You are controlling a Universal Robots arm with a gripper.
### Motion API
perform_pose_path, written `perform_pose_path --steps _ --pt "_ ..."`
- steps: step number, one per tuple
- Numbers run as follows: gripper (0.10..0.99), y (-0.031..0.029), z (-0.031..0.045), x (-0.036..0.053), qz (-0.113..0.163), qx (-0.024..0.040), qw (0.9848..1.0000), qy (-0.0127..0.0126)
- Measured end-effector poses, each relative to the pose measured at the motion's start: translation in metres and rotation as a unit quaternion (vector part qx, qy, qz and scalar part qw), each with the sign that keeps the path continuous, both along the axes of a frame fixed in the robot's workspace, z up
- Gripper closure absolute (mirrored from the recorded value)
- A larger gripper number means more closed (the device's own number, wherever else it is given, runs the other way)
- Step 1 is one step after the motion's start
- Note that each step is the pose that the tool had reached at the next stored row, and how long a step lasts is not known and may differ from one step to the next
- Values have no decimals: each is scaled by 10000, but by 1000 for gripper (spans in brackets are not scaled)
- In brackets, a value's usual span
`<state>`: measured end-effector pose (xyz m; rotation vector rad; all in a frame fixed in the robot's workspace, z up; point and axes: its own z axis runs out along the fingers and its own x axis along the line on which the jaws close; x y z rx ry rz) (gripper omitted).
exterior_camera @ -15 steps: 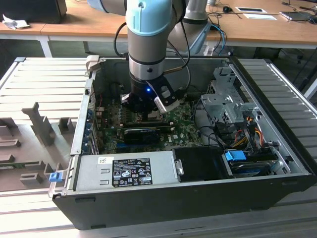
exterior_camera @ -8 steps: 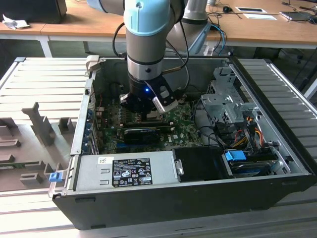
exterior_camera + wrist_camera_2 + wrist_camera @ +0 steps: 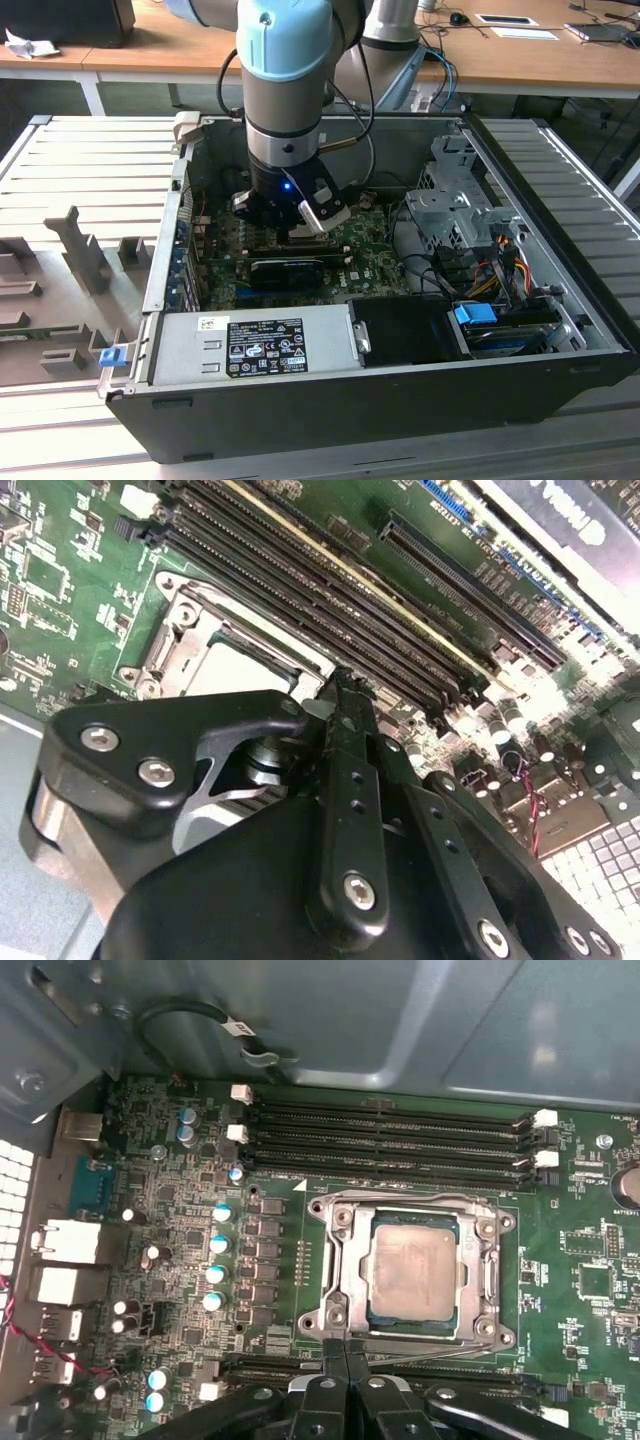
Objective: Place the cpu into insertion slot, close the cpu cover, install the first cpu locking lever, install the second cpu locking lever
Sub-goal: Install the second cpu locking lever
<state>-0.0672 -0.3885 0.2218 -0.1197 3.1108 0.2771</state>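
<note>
Green board (image 3: 560, 1260) carries the cpu (image 3: 413, 1270) under its cover (image 3: 345, 1260); beside the cover, the gripper (image 3: 345, 1360) is pinched closed, holding nothing.

The cpu (image 3: 413, 1268) shows a dull, matt metal top inside the shinier bare-metal cpu cover (image 3: 345, 1260), beside it glossy black plastic memory slots (image 3: 390, 1135) on the green motherboard (image 3: 570, 1270).

Slatted grey metal bench (image 3: 90, 160) carries everything. Open PC case (image 3: 380, 400) sits directly on it, roughly centre. On the exterior view's left, grey fixture blocks (image 3: 85, 255) stand on the slats, small blue clip (image 3: 110, 354) near the case corner.
</note>
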Motion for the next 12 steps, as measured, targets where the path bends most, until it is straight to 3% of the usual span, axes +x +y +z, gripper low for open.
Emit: perform_pose_path --steps 4,7,10,12 --pt "980 -66 -2 -20 -1 88 10000 0" --pt "980 -77 -9 -52 0 153 9999 0" --pt "980 -77 -68 -88 1 246 9997 -1" --pt "980 -78 -91 -90 -1 263 9997 0"
